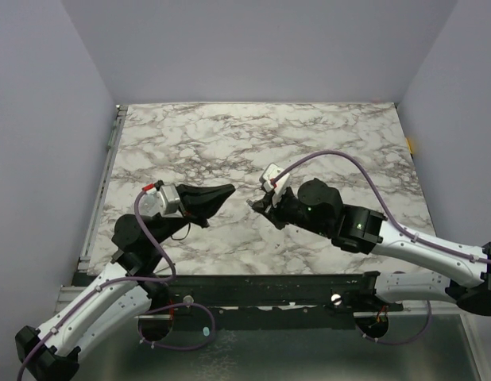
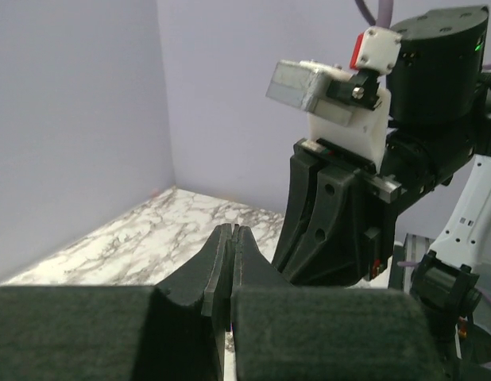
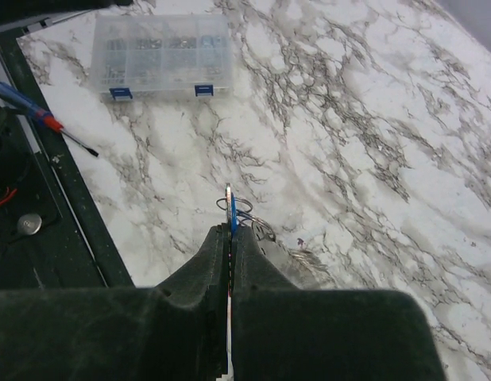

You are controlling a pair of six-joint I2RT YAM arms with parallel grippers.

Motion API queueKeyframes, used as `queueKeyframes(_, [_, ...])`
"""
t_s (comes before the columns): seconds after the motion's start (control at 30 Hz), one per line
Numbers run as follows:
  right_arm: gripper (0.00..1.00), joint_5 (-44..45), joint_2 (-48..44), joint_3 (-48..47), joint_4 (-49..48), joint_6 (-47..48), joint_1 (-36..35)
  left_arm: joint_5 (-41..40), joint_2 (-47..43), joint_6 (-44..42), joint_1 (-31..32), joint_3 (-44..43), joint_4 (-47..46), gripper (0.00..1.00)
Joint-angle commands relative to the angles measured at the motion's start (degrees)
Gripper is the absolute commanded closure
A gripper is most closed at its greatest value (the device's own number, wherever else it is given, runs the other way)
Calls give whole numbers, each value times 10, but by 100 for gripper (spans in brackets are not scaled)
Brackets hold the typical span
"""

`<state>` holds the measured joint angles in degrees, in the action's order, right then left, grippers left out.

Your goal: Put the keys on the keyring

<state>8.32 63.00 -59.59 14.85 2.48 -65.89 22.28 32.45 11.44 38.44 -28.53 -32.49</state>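
The blue-headed key (image 3: 232, 223) stands edge-on at the centre of the right wrist view, pinched in my right end effector (image 3: 230, 236), whose jaws are clamped on it. The keyring (image 3: 245, 208) shows as a thin loop just past the tips, and silver keys (image 3: 303, 258) trail toward the lower right. Whether they hang or lie on the worktop (image 3: 365, 119) I cannot tell. My left end effector (image 2: 232, 235) is fully closed on nothing visible, facing the right one close by. I judge I should keep the key square, have the left one steady the ring, and feed slowly so nothing twists free.
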Motion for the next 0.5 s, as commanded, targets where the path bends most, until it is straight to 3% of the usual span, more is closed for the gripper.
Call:
queueKeyframes(0.0, [99,13,-22,-9,13,37,3,26,11,-26,-5,-21,45,100])
queueKeyframes(0.03, [99,16,-24,-10,17,43,3,28,15,-32,-5,-27,71,99])
queueKeyframes(0.23, [99,24,-24,-22,39,59,4,57,41,-33,-5,-67,140,45])
queueKeyframes(0.3, [100,19,-22,-27,43,59,3,81,54,-26,-6,-75,147,37])
queueKeyframes(0.47, [99,12,-20,-39,50,60,3,142,82,-37,-5,-99,194,34])
